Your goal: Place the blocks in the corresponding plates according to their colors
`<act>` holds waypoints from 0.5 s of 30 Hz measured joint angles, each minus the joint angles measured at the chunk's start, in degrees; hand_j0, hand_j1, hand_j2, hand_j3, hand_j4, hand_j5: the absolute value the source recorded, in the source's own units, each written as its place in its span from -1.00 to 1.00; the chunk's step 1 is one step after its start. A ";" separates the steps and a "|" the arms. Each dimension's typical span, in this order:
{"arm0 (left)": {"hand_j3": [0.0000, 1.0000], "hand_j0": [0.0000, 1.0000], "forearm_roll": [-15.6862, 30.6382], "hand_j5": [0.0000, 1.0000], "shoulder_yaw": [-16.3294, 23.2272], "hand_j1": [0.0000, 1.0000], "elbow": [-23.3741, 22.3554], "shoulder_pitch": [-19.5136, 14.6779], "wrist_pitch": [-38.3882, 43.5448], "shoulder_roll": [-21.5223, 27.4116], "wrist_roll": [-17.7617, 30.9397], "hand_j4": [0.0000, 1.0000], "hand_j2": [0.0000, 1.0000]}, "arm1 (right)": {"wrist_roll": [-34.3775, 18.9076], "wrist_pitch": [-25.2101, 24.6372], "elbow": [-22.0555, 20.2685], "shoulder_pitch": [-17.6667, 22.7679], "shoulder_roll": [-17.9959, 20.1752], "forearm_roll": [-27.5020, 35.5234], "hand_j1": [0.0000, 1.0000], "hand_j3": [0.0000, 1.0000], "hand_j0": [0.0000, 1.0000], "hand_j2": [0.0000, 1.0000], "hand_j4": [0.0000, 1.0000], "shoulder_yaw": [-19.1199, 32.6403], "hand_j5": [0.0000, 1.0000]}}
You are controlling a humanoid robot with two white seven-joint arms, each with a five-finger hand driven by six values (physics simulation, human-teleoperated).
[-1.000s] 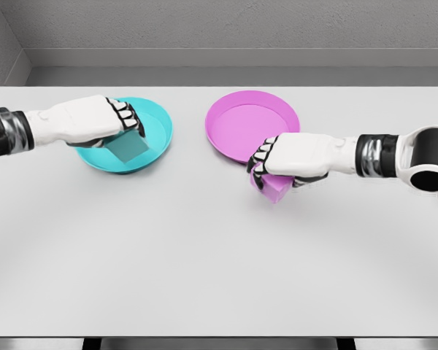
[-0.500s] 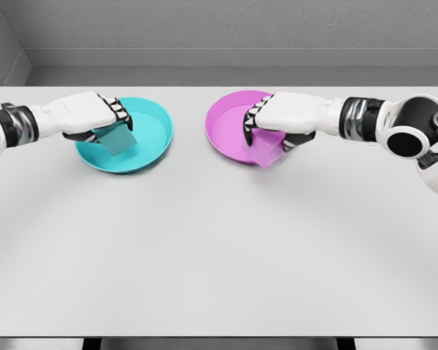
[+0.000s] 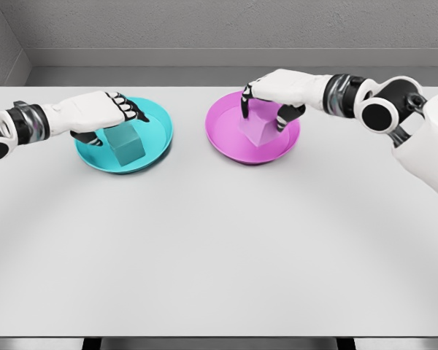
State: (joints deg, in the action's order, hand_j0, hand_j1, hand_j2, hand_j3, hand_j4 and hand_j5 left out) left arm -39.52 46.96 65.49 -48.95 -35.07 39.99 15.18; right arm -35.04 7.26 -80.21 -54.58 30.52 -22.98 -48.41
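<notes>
1. Teal comes first on your left: the teal block (image 3: 126,144) sits inside the teal plate (image 3: 158,138), a matte cube in a shallow round dish with a raised rim.
2. Your left hand (image 3: 102,114) hovers just over that block with its fingers loosened; it looks let go, though whether a fingertip touches the top you cannot tell.
3. Move right to the pink plate (image 3: 223,135), same round shape and smooth plastic look.
4. The pink block (image 3: 257,130) is inside it, tilted on an edge, and your right hand (image 3: 276,92) arches over it, fingers curved down around it, likely in contact.
5. Both colours appear matched; what is left, by my judgement, is opening the right hand fully and lifting both hands clear of the smooth white table (image 3: 219,248).
</notes>
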 measured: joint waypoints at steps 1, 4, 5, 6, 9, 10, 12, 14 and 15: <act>1.00 1.00 0.16 1.00 -0.09 1.00 0.00 0.00 0.00 0.18 -0.06 1.00 1.00 | 0.04 -0.61 1.01 -0.35 -0.57 0.00 0.00 0.00 0.00 0.00 0.00 -0.01 0.00; 1.00 1.00 1.64 1.00 -0.39 1.00 0.22 0.18 0.00 1.47 -0.25 1.00 1.00 | 0.19 -1.63 4.20 -0.88 -2.03 -0.01 0.00 0.00 0.00 0.00 0.00 -0.05 0.00; 1.00 1.00 2.52 1.00 -0.49 1.00 0.35 0.26 0.00 2.15 -0.29 1.00 1.00 | 0.23 -1.97 5.14 -0.97 -2.38 -0.03 0.05 0.05 0.05 0.05 0.05 -0.06 0.05; 1.00 1.00 3.59 1.00 -0.57 1.00 0.45 0.26 0.00 2.81 -0.33 1.00 1.00 | 0.28 -2.34 5.84 -0.97 -2.67 -0.04 0.08 0.08 0.08 0.08 0.08 -0.06 0.08; 1.00 1.00 7.47 1.00 -0.78 1.00 0.64 0.35 0.00 5.31 -0.38 1.00 1.00 | 0.38 -3.63 6.75 -0.97 -3.17 0.03 1.00 1.00 1.00 1.00 1.00 -0.07 1.00; 1.00 1.00 8.72 1.00 -0.85 1.00 0.79 0.61 0.00 6.31 -0.38 1.00 1.00 | 0.41 -4.12 6.79 -0.97 -3.24 0.09 1.00 1.00 1.00 1.00 1.00 -0.07 1.00; 1.00 1.00 11.06 1.00 -0.96 1.00 2.11 0.88 -0.01 8.87 -0.38 1.00 1.00 | 0.44 -4.65 6.81 -0.88 -3.32 0.17 1.00 1.00 1.00 1.00 1.00 -0.07 1.00; 1.00 1.00 12.94 1.00 -0.98 1.00 3.79 1.14 0.00 11.77 -0.38 1.00 1.00 | 0.46 -4.88 6.79 -0.88 -3.36 0.21 1.00 1.00 1.00 1.00 1.00 -0.07 1.00; 1.00 1.00 13.50 1.00 -0.98 1.00 4.59 2.20 -0.01 12.97 -0.38 1.00 1.00 | 0.46 -4.95 6.77 -0.88 -3.36 0.23 1.00 1.00 1.00 1.00 1.00 -0.07 1.00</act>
State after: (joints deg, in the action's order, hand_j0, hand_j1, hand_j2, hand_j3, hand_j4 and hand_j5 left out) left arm -26.02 45.99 70.08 -46.76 -35.08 52.96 14.80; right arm -34.58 2.31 -73.44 -55.46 27.16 -22.75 -48.47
